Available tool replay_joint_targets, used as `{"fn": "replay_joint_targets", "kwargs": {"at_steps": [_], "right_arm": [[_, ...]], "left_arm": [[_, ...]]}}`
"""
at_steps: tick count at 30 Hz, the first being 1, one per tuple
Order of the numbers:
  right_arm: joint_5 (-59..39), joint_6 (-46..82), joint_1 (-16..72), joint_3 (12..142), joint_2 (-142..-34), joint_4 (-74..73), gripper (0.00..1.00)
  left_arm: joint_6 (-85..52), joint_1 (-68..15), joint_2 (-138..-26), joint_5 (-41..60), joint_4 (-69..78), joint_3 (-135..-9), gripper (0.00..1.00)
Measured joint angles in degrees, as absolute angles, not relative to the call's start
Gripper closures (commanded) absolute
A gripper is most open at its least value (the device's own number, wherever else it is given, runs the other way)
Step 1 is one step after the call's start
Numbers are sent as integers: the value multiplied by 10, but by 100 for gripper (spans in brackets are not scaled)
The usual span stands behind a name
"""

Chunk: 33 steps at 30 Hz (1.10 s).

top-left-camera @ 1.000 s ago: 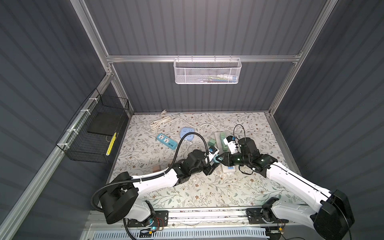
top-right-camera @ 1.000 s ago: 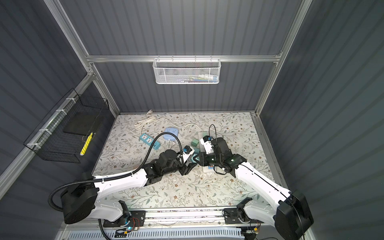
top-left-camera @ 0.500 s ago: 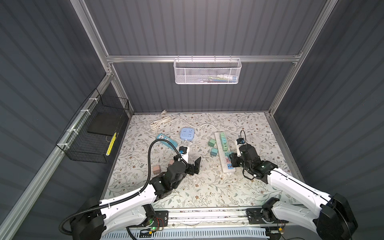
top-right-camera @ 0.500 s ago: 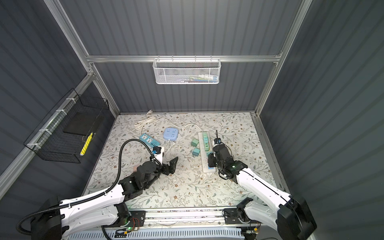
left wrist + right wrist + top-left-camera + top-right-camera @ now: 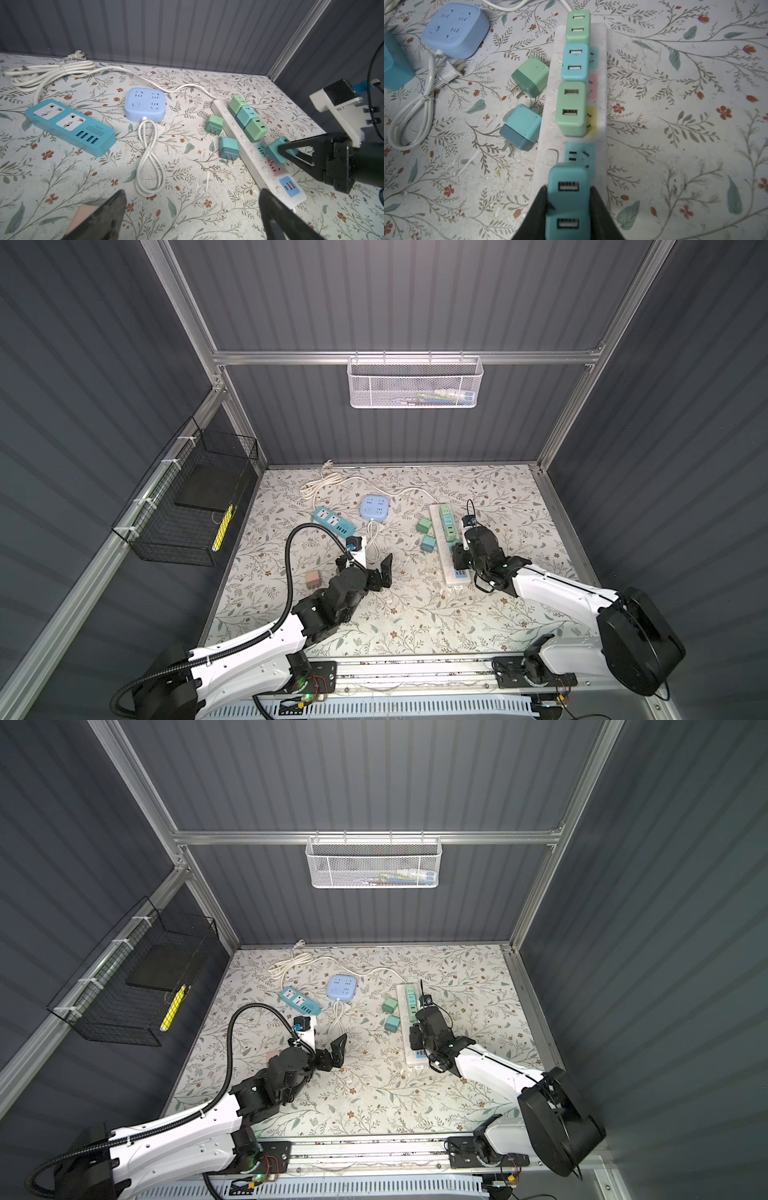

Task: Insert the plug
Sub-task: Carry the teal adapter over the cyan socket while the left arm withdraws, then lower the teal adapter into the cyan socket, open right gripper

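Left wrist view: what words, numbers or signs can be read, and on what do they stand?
"S204": on the teal power strip, beside its USB ports, upside down to this camera.
Boxed small print next to it: too blurred to read.
Nothing else is legible.

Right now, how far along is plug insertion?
Done: three USB adapters sit in the white power strip. In hand: right gripper shut on a teal adapter over the strip by the free blue socket, apparently unseated. Remaining: seat it; two loose adapters lie beside the strip. Left gripper open.
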State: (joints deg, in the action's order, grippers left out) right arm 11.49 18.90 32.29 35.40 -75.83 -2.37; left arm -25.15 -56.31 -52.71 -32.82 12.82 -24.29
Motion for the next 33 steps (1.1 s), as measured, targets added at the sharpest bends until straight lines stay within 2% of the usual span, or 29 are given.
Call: {"fn": "replay_joint_targets", "kwargs": {"at_steps": [33], "right_arm": [[151,193,327,397,-851,-50,85]], "left_arm": [[-231,-563,-501,-339,126,-238,0]]}}
